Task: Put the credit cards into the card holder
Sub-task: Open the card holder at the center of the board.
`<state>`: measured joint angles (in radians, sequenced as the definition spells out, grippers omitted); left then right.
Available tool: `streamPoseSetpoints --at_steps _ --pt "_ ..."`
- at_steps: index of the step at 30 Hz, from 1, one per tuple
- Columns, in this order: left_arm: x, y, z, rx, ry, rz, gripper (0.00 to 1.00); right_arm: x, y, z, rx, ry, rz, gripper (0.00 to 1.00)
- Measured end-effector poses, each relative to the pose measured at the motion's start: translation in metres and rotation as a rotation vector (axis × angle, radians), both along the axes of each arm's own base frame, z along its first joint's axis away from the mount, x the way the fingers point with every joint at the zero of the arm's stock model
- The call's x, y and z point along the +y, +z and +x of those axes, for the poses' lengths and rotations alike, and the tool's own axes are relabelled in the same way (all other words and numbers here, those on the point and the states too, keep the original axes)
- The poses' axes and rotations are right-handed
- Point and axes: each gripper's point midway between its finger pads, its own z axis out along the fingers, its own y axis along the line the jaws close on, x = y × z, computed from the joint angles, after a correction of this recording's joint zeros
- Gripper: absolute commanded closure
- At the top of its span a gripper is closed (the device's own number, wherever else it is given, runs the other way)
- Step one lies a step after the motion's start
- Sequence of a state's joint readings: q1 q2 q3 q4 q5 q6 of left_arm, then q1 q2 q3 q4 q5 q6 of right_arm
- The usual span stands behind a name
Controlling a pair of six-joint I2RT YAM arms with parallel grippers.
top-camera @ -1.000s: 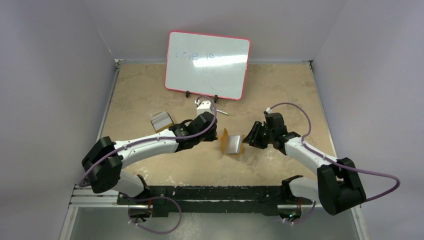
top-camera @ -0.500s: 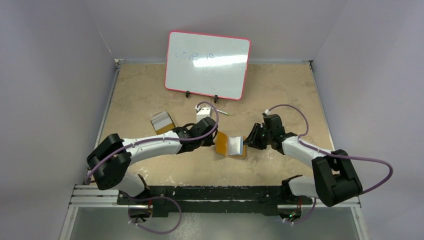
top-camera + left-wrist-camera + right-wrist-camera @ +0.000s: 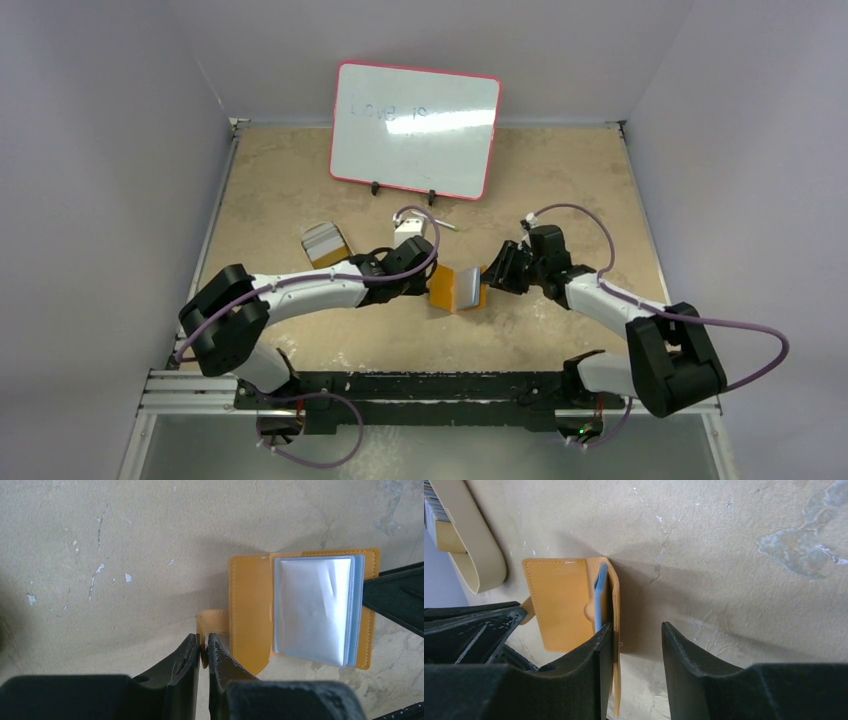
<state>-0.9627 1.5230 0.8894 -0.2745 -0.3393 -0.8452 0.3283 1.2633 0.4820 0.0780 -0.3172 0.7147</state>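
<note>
The orange-tan card holder (image 3: 457,288) lies open on the table between both grippers, its clear bluish sleeves (image 3: 315,610) facing up. My left gripper (image 3: 204,647) is shut on the holder's snap tab (image 3: 212,620) at its left side. My right gripper (image 3: 636,635) is open at the holder's right edge. The right cover (image 3: 615,630) stands between its fingers, against the left finger. In the right wrist view the holder (image 3: 564,600) is seen edge-on with the sleeves (image 3: 600,597) upright. The credit cards do not show clearly; flat grey and pale things lie in the tan dish (image 3: 323,243).
A pink-framed whiteboard (image 3: 415,130) stands at the back. A slim pen (image 3: 445,225) lies in front of it. The tan dish also shows at the top left of the right wrist view (image 3: 469,545). The left gripper's fingers (image 3: 469,630) show there too.
The holder has spread open flatter and shifted slightly left. My right gripper is still at its right edge. My left gripper keeps hold of the tab.
</note>
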Motion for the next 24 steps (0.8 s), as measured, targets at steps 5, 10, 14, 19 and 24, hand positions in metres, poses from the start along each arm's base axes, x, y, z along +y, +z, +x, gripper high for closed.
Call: streamPoseSetpoints --at_steps 5,10,14,19,24 --pt "-0.002 -0.004 -0.002 0.015 -0.009 0.002 0.89 0.005 0.0 0.0 0.001 0.021 0.026 0.6" --pt "-0.004 -0.005 -0.003 0.019 -0.015 -0.003 0.89 0.01 -0.001 -0.003 0.008 0.039 0.057 0.69" --pt "-0.007 -0.007 -0.003 0.023 -0.023 -0.012 0.89 0.016 0.001 -0.004 0.014 0.053 0.088 0.87" --pt "-0.009 -0.008 -0.005 0.032 -0.03 -0.015 0.8 0.02 0.008 -0.004 0.004 0.062 0.117 1.0" --pt "-0.008 -0.004 -0.006 0.042 -0.029 -0.033 0.7 0.019 0.013 -0.005 -0.006 0.06 0.121 1.0"
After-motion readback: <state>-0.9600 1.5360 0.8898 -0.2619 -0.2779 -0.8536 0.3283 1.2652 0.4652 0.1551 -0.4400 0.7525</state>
